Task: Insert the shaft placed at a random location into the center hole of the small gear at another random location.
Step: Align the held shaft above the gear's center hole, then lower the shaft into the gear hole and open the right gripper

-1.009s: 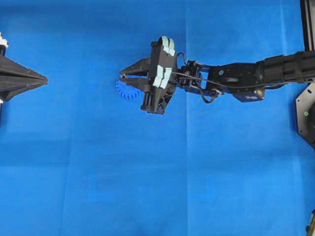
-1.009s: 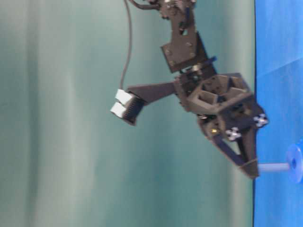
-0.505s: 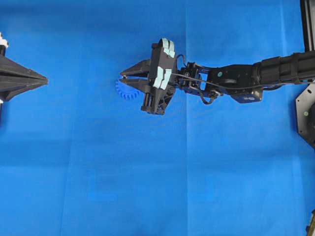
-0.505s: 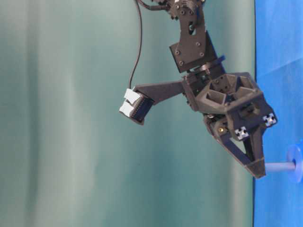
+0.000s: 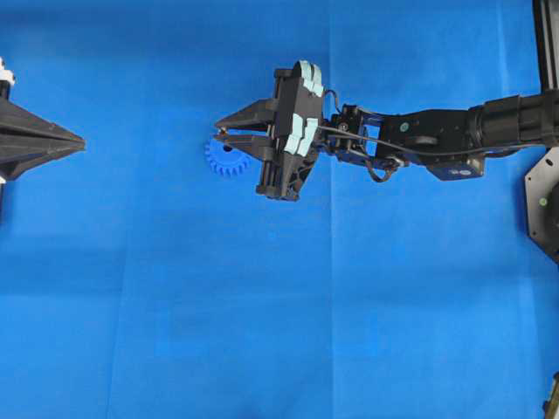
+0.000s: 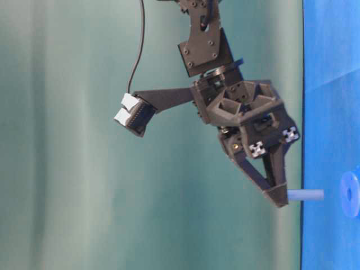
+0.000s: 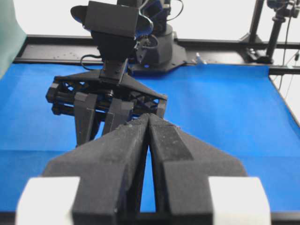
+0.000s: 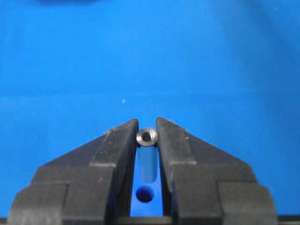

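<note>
Shaft (image 8: 146, 161) is pinched between the right gripper (image 8: 146, 137) fingertips, pointing at the blue mat (image 5: 262, 332). Its free end hangs clear above the small gear (image 6: 350, 194), not yet entered. Center hole (image 8: 145, 193) shows just below the shaft in the wrist view, so alignment looks close, though depth is hard to judge. Keep the shaft square and descend slowly. Left gripper (image 7: 148, 123) sits well apart, its 2 fingers pressed together on nothing.
</note>
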